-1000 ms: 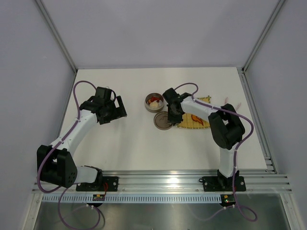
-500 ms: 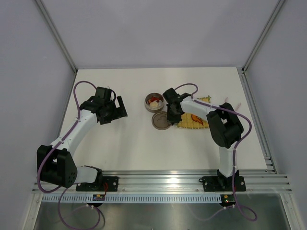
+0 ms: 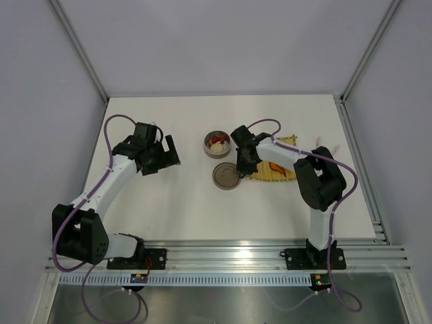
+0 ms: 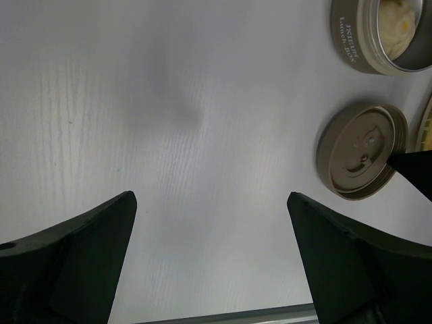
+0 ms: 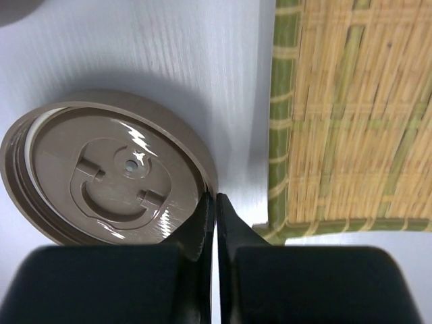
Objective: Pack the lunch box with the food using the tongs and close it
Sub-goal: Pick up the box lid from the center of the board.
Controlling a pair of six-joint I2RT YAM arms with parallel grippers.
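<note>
right wrist: right gripper (image 5: 215, 198) pinched together at lid (image 5: 115, 177) rim | left gripper (image 4: 209, 200) apart

white table (image 3: 189, 202), lunch box (image 3: 207, 144), lid (image 3: 227, 176), woven mat (image 3: 263, 176)

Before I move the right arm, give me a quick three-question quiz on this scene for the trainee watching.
1. True or false: the lid is seated on the lunch box.
2. Which gripper has its fingertips at the lid's rim? A) left gripper B) right gripper C) neither
3. Fill in: the left gripper's jaws stand ____.

Key:
1. False. The lid lies on the table, apart from the lunch box.
2. B. It is shut at the rim, next to the woven mat.
3. Open, with nothing between them.
</note>
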